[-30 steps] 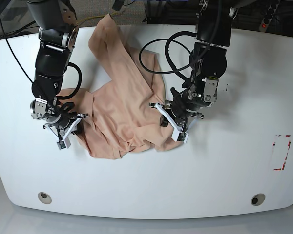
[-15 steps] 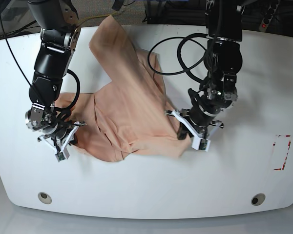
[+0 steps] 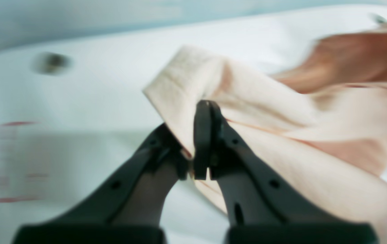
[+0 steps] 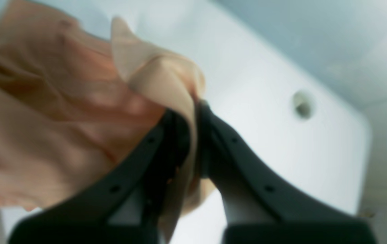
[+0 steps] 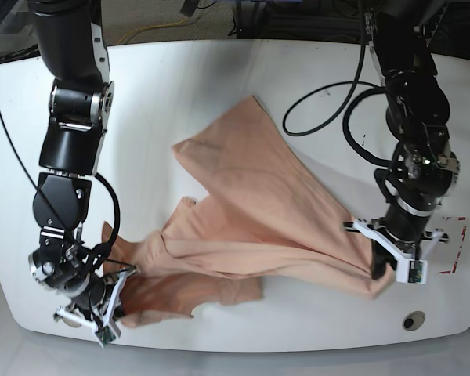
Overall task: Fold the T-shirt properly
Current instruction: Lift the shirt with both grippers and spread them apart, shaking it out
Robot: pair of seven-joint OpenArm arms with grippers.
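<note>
T-shirt (image 5: 258,211) stretched over the white table (image 5: 219,78), pinched by left gripper (image 5: 388,266) and right gripper (image 5: 110,309).

I count one T-shirt (image 5: 258,219) on one white table (image 5: 219,86), two arms, each with one gripper: left gripper (image 5: 395,265), right gripper (image 5: 102,305). Two round holes (image 5: 412,320) sit near the table's front edge, plus one red-marked rectangle (image 5: 453,244).

The peach T-shirt (image 5: 251,211) lies rumpled and stretched wide across the white bench (image 5: 219,78), its 2 lower ends drawn far apart. Its upper part fans toward the bench's middle, with folds running lengthwise.
</note>
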